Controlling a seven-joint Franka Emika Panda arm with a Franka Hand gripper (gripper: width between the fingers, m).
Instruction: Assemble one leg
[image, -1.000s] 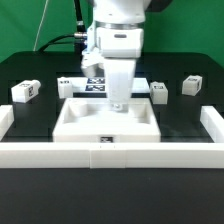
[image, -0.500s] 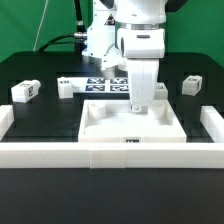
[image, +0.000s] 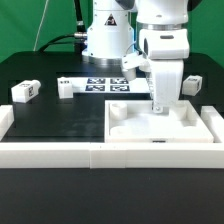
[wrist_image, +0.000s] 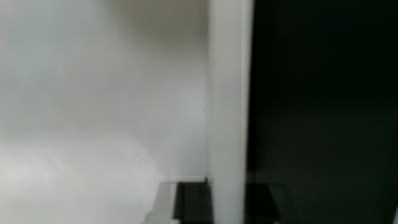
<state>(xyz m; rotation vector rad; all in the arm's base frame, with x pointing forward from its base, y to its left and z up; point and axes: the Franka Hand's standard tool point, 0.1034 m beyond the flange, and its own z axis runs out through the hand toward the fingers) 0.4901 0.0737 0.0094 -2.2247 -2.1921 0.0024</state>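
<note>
My gripper (image: 158, 104) is shut on the far wall of the large white square recessed panel (image: 130, 135), which lies on the black table at the exterior view's right, against the white rails. In the wrist view the panel's thin white wall (wrist_image: 228, 120) runs between my two dark fingers (wrist_image: 194, 203). Four small white legs with tags lie loose on the table: one at the far left (image: 25, 91), one left of the marker board (image: 67, 86), one hidden behind my gripper, one at the far right (image: 190, 84). None is held.
The marker board (image: 105, 84) lies flat at the back middle. White rails border the table at the front (image: 60, 152), the left (image: 5, 118) and the right (image: 214, 122). The arm's white base (image: 105, 40) stands behind.
My gripper has slid the panel across the table toward the exterior view's right, from the middle into the right corner of the rails. The legs have stayed put.
</note>
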